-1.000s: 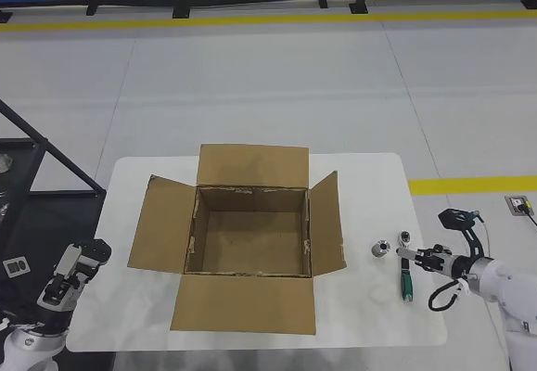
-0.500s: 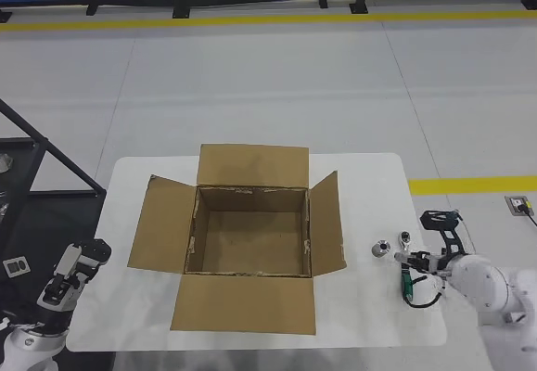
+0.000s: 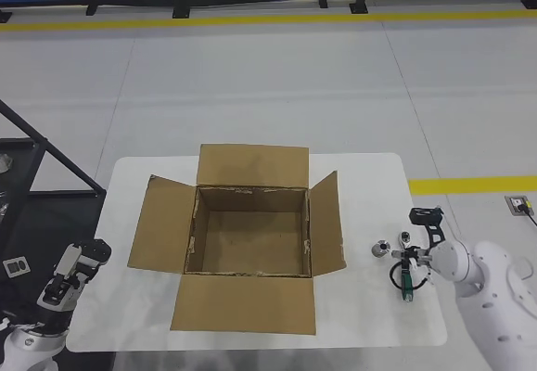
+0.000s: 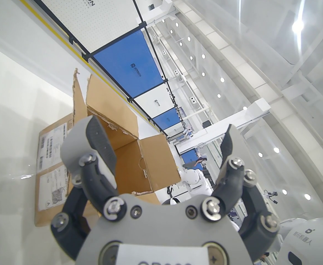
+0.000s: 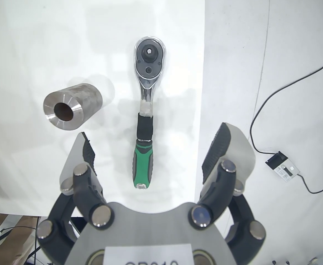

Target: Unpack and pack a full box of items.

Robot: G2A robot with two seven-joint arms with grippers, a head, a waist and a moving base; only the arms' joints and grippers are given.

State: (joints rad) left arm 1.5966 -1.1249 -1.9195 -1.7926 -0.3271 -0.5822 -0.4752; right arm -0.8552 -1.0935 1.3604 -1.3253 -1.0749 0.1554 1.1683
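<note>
The right gripper (image 5: pixel 153 136) hangs over the green-and-black handle of the ratchet wrench (image 5: pixel 146 106). Its fingers (image 5: pixel 218 144) are spread wide, one on each side of the handle, not touching it. There's a white tag (image 5: pixel 147 255) on the gripper's base, but the print is cut off. The left gripper (image 4: pixel 161 133) sits off the front left corner of the cardboard box (image 3: pixel 243 304), fingers (image 4: pixel 97 136) also wide apart.

Labels: white shipping labels (image 4: pixel 50 166) with barcodes and a square code are stuck on an outer face of the box, on the side toward the left gripper. They're too small for me to read.

Versus a second ago, the right arm has swung in toward the box, so the gripper now lines up along the wrench. Wrench, cylinder, box and left arm haven't budged.

The wrench lies flat to the right of the box, chrome head pointing away from the robot, close to the desk (image 3: pixel 370 185) edge on that side. The steel cylinder (image 5: pixel 67 106), with a round bore in its end, looks to stand on end between the wrench and the box's right flap, touching neither. All four box flaps are folded out and its bare bottom shows. The far flap reaches past the desk's far edge. Out past the desk, right of the box, are a yellow line (image 3: pixel 491 184) and a floor socket (image 3: pixel 518 204) with a cable.
</note>
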